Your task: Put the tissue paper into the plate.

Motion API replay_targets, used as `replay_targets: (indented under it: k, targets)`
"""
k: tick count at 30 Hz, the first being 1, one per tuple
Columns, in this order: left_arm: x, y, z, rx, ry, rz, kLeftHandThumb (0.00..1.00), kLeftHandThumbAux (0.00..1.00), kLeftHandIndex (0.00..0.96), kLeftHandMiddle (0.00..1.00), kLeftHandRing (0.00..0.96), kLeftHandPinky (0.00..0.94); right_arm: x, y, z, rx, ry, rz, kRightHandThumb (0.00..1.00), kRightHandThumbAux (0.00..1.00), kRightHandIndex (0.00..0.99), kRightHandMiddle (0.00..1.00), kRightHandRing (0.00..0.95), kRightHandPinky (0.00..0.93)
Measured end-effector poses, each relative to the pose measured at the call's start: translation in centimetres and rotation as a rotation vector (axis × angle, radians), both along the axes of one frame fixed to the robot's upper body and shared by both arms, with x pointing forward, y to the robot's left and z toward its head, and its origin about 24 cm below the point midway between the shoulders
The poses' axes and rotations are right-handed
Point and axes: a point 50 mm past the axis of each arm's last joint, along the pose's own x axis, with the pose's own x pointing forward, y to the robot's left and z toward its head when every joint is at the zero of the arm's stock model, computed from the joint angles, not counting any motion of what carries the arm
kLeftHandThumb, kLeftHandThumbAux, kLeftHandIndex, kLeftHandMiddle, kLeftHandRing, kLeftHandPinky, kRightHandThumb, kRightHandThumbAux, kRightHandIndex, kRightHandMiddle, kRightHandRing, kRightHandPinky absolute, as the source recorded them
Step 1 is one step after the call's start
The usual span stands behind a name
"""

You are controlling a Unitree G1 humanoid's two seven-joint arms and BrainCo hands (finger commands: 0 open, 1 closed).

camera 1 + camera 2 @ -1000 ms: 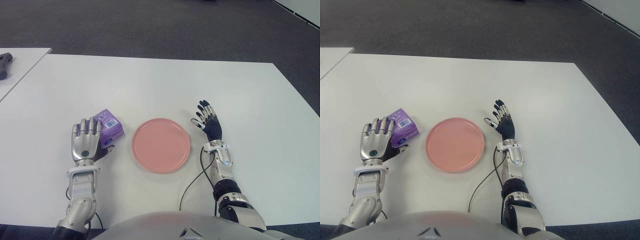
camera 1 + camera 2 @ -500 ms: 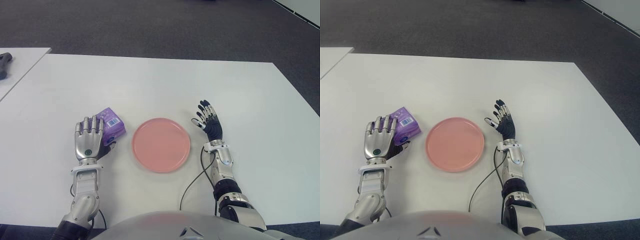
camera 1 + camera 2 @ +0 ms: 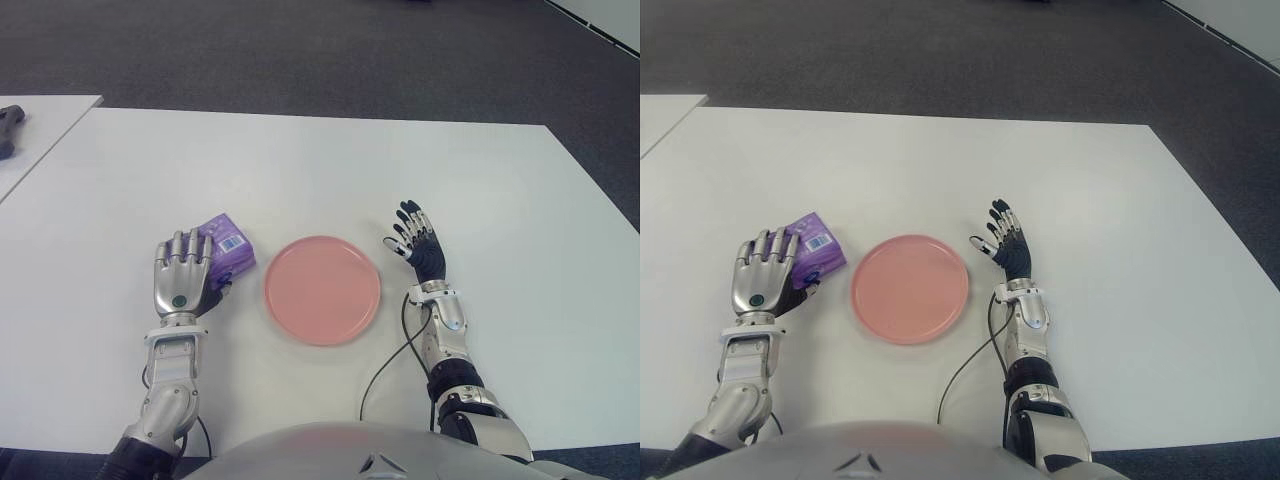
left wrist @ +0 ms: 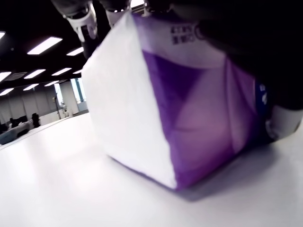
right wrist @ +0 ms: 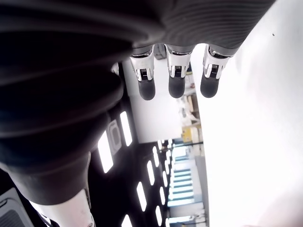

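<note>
Evidently the left hand (image 3: 181,281) had its fingers laid over the purple tissue paper (image 3: 227,251) pack, thumb tucked beside it, not yet gripping it against the white table (image 3: 300,170); in the left wrist view the pack (image 4: 180,118) sat under the palm with its lower edge on the tabletop, so it looked not yet clasped or lifted. The pack lay beneath and just beyond the fingertips of that hand, poking out on the side toward the pink plate (image 3: 322,290), which stood empty just beside that hand, between the two hands. The right hand (image 3: 415,247) showed on the far side of the plate, fingers spread and holding nothing.

Judged from its plastic wrap and soft folds, the pack would be light, squashy and somewhat slippery; it would give under pressure rather than break. The sensible hold seemed to be across its broad faces, fingers on top and thumb under the side edge; too light a squeeze might let the film slide out during the carry to the plate.
</note>
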Motion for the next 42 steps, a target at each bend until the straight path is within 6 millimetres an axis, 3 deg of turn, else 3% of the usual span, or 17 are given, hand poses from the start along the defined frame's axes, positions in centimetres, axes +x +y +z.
replay_targets:
  k: [4, 10, 19, 42]
  targets:
    - [0.2, 0.2, -0.1, -0.012, -0.073, -0.073, 0.819, 0.662, 0.394, 0.497, 0.730, 0.801, 0.0, 0.0, 0.0, 0.001, 0.000, 0.001, 0.033, 0.833, 0.046, 0.019, 0.013, 0.071]
    - [0.4, 0.9, -0.7, -0.101, -0.192, -0.213, 0.850, 0.667, 0.397, 0.537, 0.804, 0.814, 0.0, -0.1, 0.0, 0.002, 0.003, 0.000, 0.033, 0.833, 0.046, 0.019, 0.013, 0.071]
    - [0.8, 1.3, -1.2, -0.171, -0.269, -0.321, 0.853, 0.668, 0.397, 0.542, 0.830, 0.809, -0.1, -0.3, -0.1, 0.000, 0.009, -0.002, 0.033, 0.833, 0.046, 0.019, 0.013, 0.071]
    - [1.6, 0.9, -1.3, -0.179, -0.342, -0.361, 0.855, 0.666, 0.401, 0.544, 0.839, 0.815, -0.1, -0.4, -0.1, -0.002, 0.013, -0.003, 0.033, 0.833, 0.046, 0.019, 0.013, 0.071]
